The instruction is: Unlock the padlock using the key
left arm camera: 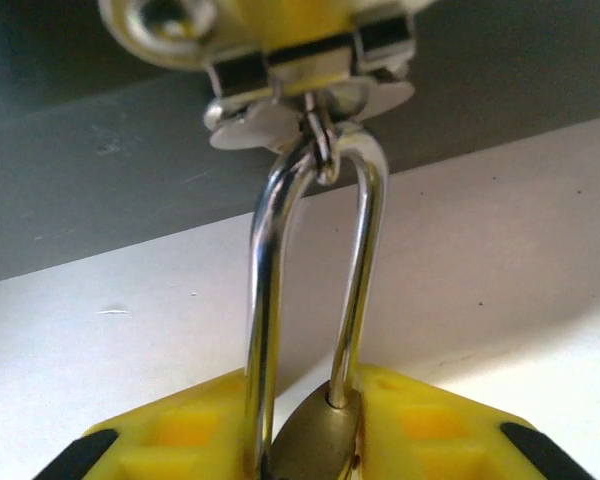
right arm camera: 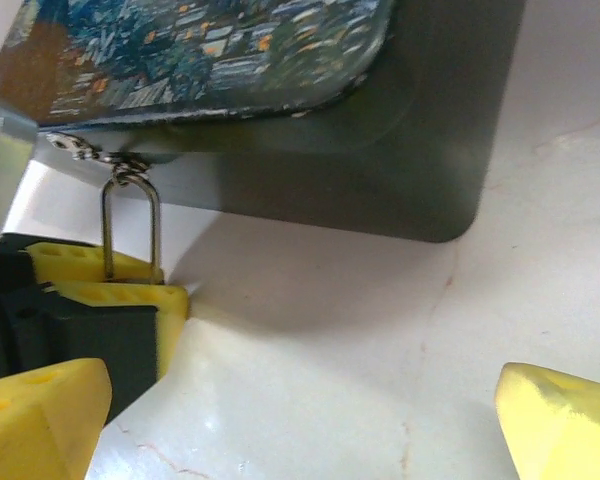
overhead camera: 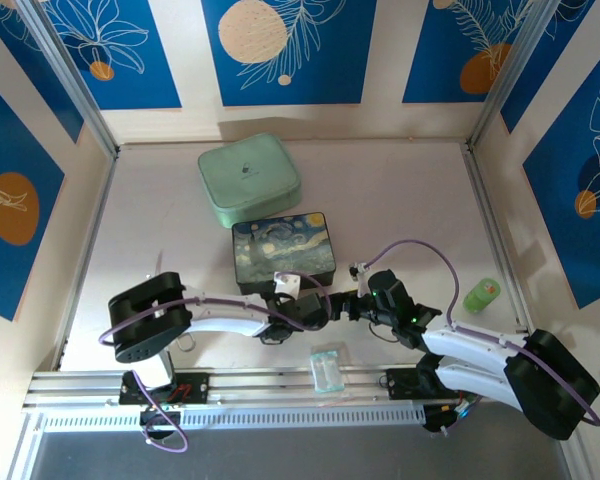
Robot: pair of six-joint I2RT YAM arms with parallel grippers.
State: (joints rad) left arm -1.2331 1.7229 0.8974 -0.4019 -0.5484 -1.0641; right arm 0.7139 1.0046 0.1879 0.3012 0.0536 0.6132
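Left fingers (left arm camera: 170,440) pinch padlock (left arm camera: 315,445) body; right fingers (right arm camera: 40,420) spread wide, off padlock.

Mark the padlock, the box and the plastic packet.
padlock (left arm camera: 315,445): left wrist view, on the brass body below the shackle.
box (right arm camera: 210,50): right wrist view, on the painted lid.
packet (overhead camera: 327,368): top view, on its middle.

Brass padlock (left arm camera: 318,442), its shackle (left arm camera: 263,300) shiny metal, glossy smooth table (right arm camera: 380,330)

Padlock (left arm camera: 315,445) body mostly hidden between left pincer (left arm camera: 312,410) fingers (left arm camera: 180,435), cut by bottom edge.
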